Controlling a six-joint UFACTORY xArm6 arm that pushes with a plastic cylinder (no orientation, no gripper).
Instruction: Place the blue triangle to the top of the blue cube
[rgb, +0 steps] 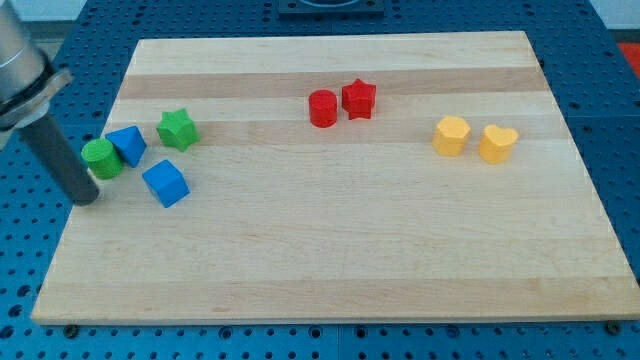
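The blue triangle lies near the board's left edge, between the green cylinder on its left and the green star on its right. The blue cube sits just below and right of the triangle, a small gap apart. My tip rests at the board's left edge, just below and left of the green cylinder and left of the blue cube.
A red cylinder and a red star sit together at the top middle. Two yellow blocks sit at the right. The wooden board lies on a blue perforated table.
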